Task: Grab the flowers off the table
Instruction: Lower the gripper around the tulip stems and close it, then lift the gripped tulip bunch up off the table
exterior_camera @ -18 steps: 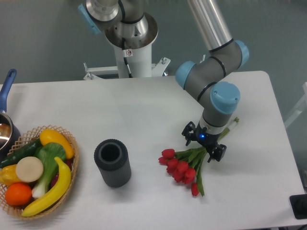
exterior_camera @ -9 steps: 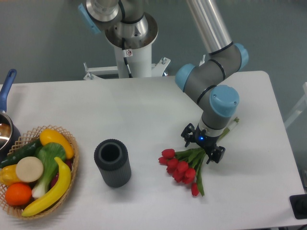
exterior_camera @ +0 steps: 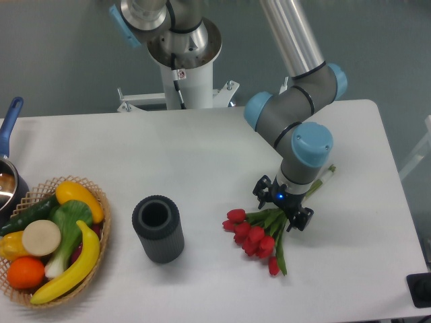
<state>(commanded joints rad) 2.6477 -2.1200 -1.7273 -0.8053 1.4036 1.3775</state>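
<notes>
The flowers (exterior_camera: 254,237), a small bunch of red tulips with green leaves, lie on the white table (exterior_camera: 202,155) at the right of centre. Their pale green stems run up to the right and come out past the arm (exterior_camera: 326,176). My gripper (exterior_camera: 283,206) is low over the bunch where the leaves meet the stems. Its two fingers stand apart, one on each side of the stems, so it is open. The stems between the fingers are partly hidden by the gripper.
A dark grey ribbed cylinder (exterior_camera: 157,229) stands upright left of the flowers. A wicker basket of fruit and vegetables (exterior_camera: 50,239) sits at the front left. A pot with a blue handle (exterior_camera: 8,161) is at the left edge. The robot's base (exterior_camera: 180,60) stands behind the table.
The gripper has shifted slightly left and down over the stems. The flowers have not moved.
</notes>
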